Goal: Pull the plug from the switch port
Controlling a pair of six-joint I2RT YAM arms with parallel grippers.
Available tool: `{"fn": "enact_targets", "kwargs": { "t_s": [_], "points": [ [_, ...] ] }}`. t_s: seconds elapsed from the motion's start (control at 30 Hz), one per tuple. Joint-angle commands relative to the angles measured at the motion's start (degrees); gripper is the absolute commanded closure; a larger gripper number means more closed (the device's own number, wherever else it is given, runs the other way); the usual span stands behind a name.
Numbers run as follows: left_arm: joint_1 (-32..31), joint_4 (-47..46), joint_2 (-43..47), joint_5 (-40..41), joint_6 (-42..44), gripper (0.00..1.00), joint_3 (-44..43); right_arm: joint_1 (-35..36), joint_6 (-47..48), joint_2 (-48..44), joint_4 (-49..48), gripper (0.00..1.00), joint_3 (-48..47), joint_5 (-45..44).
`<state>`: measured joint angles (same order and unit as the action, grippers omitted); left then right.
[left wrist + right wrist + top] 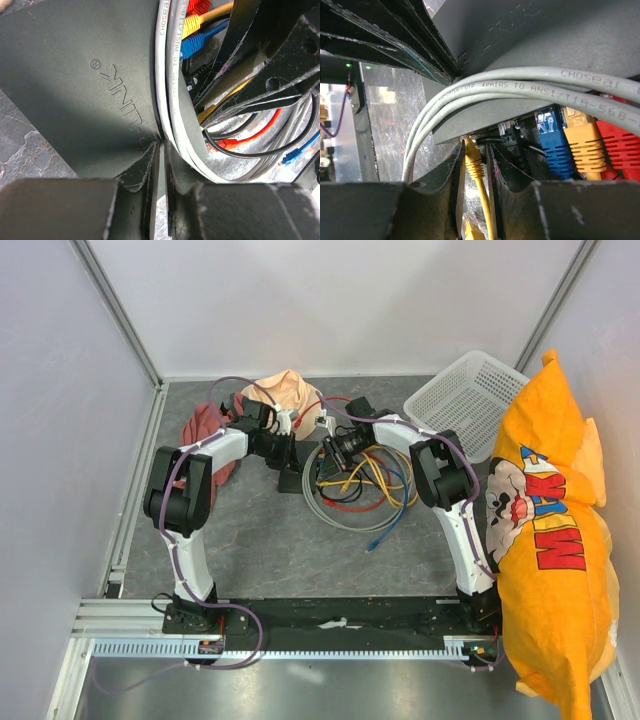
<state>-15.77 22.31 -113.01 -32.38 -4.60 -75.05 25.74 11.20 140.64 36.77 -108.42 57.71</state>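
Note:
The switch [75,75] is a flat matte black box, tilted up off the table; it also shows between the two wrists [296,482]. My left gripper [161,145] is shut against its flat face. A row of plugs sits in its ports: a yellow plug [474,155], then black [512,137], blue [552,145], orange [582,145] and red [620,145]. My right gripper [476,146] is partly open around the yellow plug, just below the port. Its left finger [455,165] touches the plug. Grey cable [520,82] loops across the switch's face.
A tangle of coloured cables [360,490] lies on the table under the right wrist. A peach hat [285,390] and a red cloth [205,430] lie behind the left arm. A white basket [465,400] and a big orange pillow [545,530] stand at right.

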Motion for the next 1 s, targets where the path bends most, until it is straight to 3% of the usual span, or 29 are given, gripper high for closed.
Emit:
{"fn": "enact_targets", "kwargs": {
  "t_s": [0.0, 0.47, 0.57, 0.77, 0.97],
  "points": [
    [-0.8, 2.6, -4.0, 6.0, 3.3, 0.84, 0.9, 1.9, 5.8, 2.3, 3.9, 0.69, -0.2, -7.4],
    [-1.2, 2.6, -4.2, 6.7, 3.5, 0.84, 0.6, 3.3, 7.8, 2.7, 6.1, 0.65, -1.7, -8.0],
    [-1.2, 2.6, -4.3, 6.5, 3.5, 0.84, 0.5, 3.8, 7.8, 3.1, 6.2, 0.69, -2.1, -8.5],
    [-1.2, 2.5, -4.5, 6.5, 3.5, 0.84, 0.3, 2.7, 6.7, 3.9, 6.1, 0.89, -2.8, -8.2],
    [-1.3, 2.7, -4.8, 6.5, 3.6, 0.84, 0.1, 2.0, 10.2, 3.5, 9.9, 0.94, -1.7, -10.2]
  ]
}}
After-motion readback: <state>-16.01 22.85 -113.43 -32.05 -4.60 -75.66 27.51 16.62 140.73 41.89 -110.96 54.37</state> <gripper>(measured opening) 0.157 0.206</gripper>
